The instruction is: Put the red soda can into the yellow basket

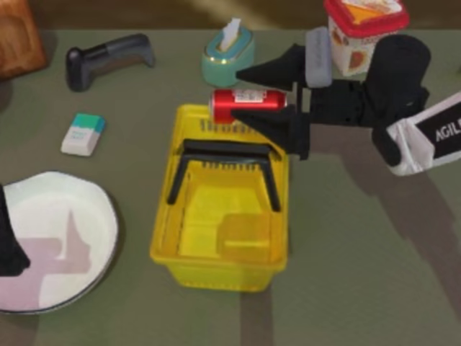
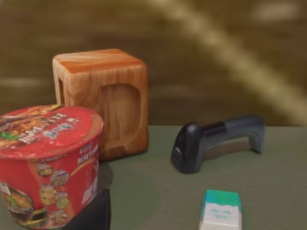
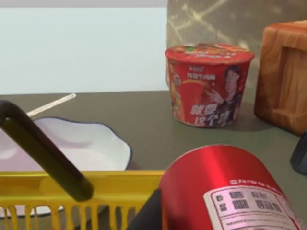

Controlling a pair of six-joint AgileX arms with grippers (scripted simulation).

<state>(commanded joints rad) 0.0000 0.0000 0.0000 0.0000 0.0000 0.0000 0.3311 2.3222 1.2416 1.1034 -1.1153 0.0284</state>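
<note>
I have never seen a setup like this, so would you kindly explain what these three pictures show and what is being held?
Two robot arms work at a table. One picture looks down from above; the other two come from cameras on each wrist. The right gripper holds the red soda can lying sideways over the far rim of the yellow basket. The left arm sits parked at the table's left edge, over a white plate. Around lie a scanner, a tissue box, an eraser, a red-lidded tub and a wooden box.

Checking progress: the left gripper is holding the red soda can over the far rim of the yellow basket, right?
Not quite: the right gripper holds the red soda can over the yellow basket's far rim, as the top view shows. The left arm is parked at the table's left.
</note>
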